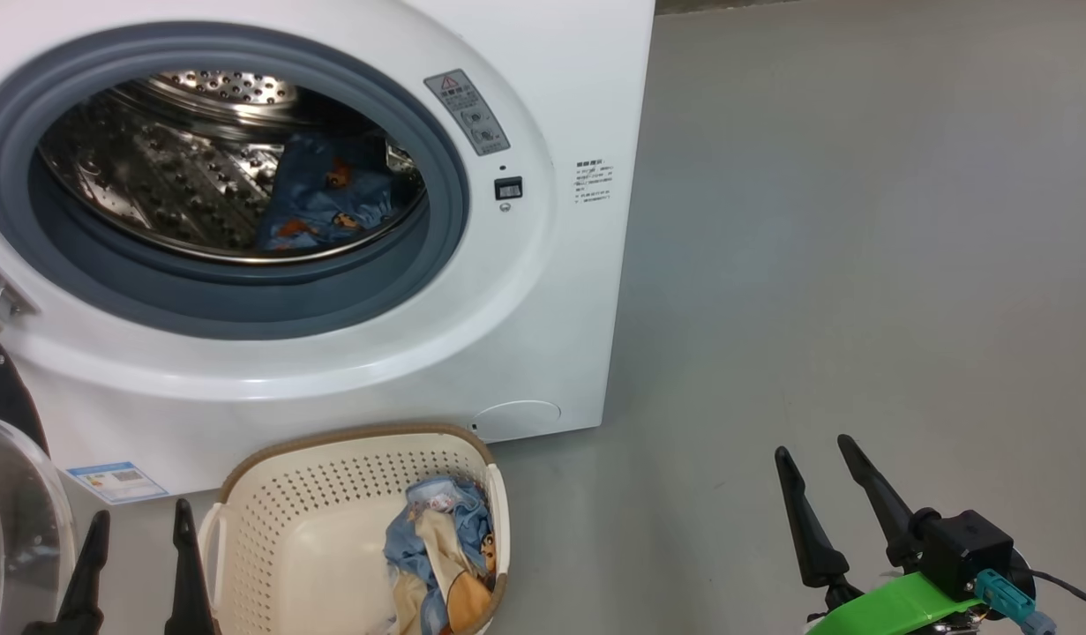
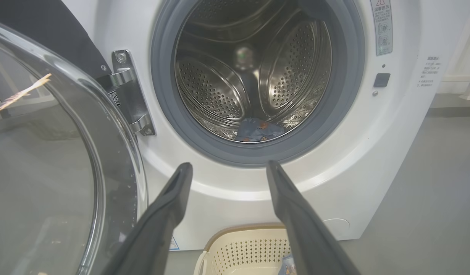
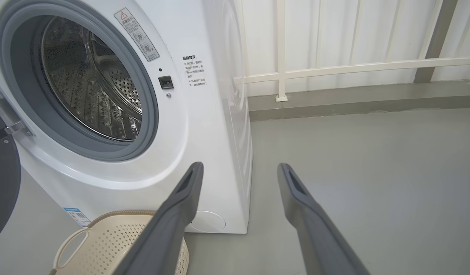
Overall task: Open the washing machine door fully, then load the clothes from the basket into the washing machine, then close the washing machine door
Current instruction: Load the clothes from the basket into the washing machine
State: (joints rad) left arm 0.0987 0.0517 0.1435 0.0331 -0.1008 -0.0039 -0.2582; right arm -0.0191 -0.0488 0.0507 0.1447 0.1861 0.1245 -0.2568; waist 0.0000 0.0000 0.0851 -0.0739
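Washing machine (image 1: 560, 291) gaping, door (image 2: 47, 172) swung wide at left, one garment (image 1: 326, 198) in drum (image 2: 219, 88). Basket (image 1: 331, 520) on floor (image 1: 860, 265) below, clothes (image 1: 441, 556) heaped at its right end. Left tool (image 1: 141, 511), right tool (image 1: 814, 448) spread, empty (left nearer): drop straight into heap, pinch deep, lift clear.

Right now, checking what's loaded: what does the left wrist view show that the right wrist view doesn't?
Left wrist, not right: a light-blue printed garment lying in the steel perforated drum, and the open round door's clear glass bowl. Right wrist, not left: the white front-loading washing machine's flat side panel. Both: its grey-blue rubber gasket and the cream perforated plastic basket.
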